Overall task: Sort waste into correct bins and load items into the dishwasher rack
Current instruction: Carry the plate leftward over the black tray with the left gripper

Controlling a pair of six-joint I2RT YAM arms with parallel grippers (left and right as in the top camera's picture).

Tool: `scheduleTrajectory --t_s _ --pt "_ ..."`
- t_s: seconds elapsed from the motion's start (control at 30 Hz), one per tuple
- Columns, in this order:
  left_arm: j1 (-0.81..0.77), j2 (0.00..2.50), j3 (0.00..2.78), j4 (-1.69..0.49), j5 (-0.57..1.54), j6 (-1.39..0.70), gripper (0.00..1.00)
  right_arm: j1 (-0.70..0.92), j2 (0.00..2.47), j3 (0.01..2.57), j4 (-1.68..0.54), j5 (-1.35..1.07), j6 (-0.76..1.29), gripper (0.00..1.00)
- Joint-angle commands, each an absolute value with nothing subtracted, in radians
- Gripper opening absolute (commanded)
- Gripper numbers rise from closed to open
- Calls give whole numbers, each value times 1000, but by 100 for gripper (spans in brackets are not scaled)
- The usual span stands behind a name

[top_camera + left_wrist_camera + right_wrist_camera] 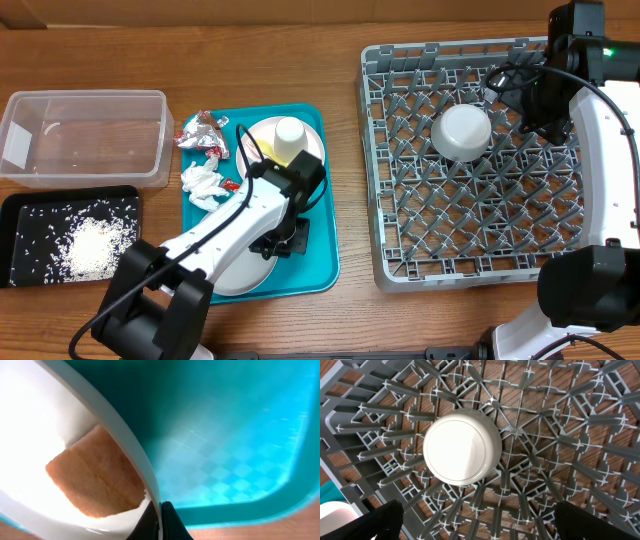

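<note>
Overhead, a small white bowl point(461, 132) is seen inverted in the large grey pegged rack point(470, 220); left wrist: left fingers point(172, 522) are pinched on the rim of a round white plate point(30, 420), presumably to tip its orange cube point(97, 480); right wrist: right fingers point(375, 522) are spread, empty.

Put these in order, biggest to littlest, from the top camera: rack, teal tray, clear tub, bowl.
1. Grey rack
2. Teal tray
3. Clear tub
4. White bowl
</note>
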State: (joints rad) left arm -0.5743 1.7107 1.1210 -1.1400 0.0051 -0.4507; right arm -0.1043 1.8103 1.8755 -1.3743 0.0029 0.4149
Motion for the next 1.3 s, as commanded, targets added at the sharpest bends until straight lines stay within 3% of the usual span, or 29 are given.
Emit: scheduleTrajectory --t_s 0.0,0.3,0.9,1.27 --pt "-576 1648 1191 -1182 19 -477 4 -105 1802 1878 -1371 -2 420 100" --pt "-540 1547 1259 -1312 -41 -525 4 -105 1802 1878 -1371 -2 420 100" --pt "-291 1441 1308 -1388 -88 -492 4 -105 1802 1877 -1371 -2 420 100" --pt "-33 1439 1410 -1376 72 -381 4 -105 1802 1877 -1371 -2 420 100"
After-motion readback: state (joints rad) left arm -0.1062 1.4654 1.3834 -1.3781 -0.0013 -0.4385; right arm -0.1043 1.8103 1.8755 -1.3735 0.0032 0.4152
